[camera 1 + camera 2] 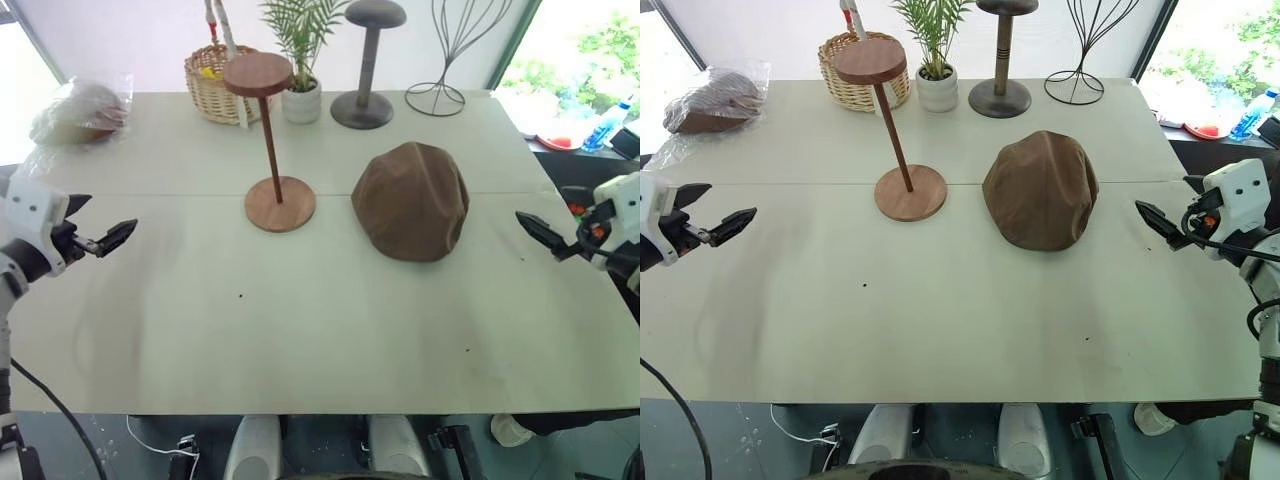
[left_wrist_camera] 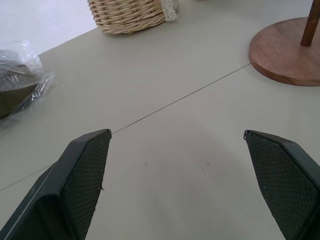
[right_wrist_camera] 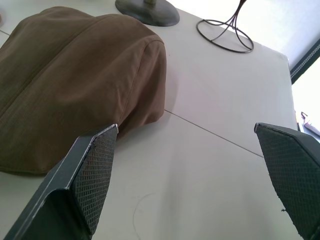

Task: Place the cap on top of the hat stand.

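Cap (image 1: 411, 200) lies lengthwise front-to-back.

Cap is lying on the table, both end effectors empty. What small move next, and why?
Probably bring the right end effector in toward the cap. It hangs open just off the cap's right side, nearer than the left end effector. The cap lies flat beside the hat stand, whose top is bare.
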